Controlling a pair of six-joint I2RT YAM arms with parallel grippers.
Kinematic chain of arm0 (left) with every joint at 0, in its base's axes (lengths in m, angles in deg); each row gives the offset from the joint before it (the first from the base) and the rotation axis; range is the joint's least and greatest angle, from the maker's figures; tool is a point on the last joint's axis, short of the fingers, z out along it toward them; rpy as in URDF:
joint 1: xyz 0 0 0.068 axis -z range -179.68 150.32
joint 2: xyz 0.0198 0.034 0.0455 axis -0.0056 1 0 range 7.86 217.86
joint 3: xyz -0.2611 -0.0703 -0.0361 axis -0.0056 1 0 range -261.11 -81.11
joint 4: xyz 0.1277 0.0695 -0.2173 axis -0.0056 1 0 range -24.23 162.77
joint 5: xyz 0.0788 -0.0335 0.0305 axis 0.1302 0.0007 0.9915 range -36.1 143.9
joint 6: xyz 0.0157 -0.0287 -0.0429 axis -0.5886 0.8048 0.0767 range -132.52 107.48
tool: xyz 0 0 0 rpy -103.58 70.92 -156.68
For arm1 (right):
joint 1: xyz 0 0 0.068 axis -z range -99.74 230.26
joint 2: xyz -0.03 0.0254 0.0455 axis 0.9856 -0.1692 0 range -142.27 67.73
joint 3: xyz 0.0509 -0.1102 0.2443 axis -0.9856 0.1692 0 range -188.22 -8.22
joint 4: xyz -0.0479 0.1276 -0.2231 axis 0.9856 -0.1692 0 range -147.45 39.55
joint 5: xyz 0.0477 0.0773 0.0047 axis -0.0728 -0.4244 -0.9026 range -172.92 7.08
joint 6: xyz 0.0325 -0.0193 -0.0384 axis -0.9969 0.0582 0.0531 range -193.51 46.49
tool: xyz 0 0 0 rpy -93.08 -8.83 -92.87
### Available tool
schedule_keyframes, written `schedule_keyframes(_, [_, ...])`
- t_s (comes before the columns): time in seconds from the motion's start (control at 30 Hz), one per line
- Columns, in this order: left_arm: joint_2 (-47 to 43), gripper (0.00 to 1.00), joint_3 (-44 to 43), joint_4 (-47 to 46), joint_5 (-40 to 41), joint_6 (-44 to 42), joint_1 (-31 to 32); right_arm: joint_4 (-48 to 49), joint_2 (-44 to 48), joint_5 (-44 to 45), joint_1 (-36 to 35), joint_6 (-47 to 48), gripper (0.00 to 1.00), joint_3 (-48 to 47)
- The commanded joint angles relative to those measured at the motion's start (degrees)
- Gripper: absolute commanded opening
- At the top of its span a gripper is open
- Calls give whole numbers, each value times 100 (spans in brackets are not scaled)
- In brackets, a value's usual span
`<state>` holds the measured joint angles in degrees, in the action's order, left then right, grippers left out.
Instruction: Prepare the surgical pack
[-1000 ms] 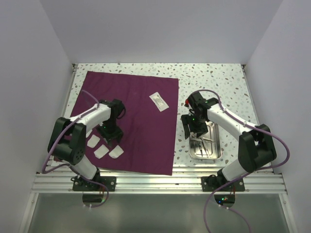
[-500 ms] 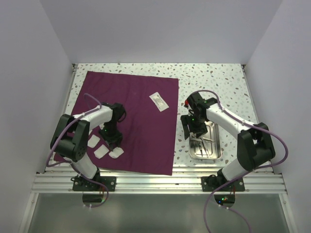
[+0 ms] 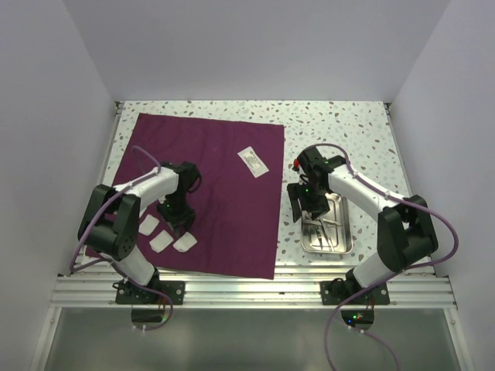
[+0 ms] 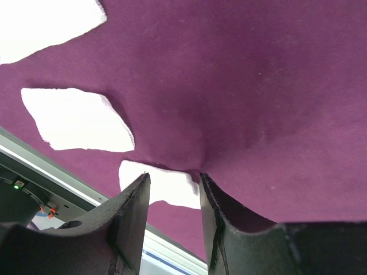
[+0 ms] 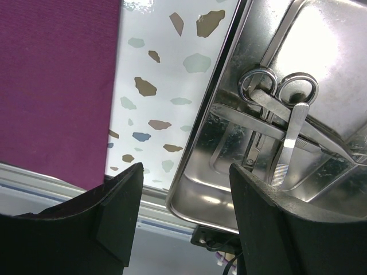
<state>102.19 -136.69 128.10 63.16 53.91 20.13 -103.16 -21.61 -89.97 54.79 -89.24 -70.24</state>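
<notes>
Speckled table (image 3: 340, 124): maroon cloth (image 3: 224, 154) flat on L, steel tray (image 3: 327, 250) R; tiny item (image 3: 298, 164) between, maybe clip.

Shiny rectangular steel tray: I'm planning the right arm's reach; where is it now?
Top view: the shiny rectangular steel tray sits on the speckled table's right side, right of the deep-maroon fabric cloth, the right gripper above its left rim.

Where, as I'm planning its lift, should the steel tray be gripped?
Pinch the steel tray by its raised wall facing the cloth, from above, one finger inside, one outside; the open right hand hovers astride it. The instruments lie farther in.
</notes>
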Motion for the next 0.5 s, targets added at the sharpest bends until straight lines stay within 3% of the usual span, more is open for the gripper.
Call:
schedule_keyframes(0.0, [-90,44,-191,8,68,116,49,59,-31,-77,-19,61,65,-135])
schedule_keyframes(0.27, [288,43,-209,-177,-64,45,225,50,-66,-86,-19,61,65,-144])
schedule_keyframes(0.47, [376,33,-147,-300,-56,-16,234,50,-40,-69,-28,70,65,-135])
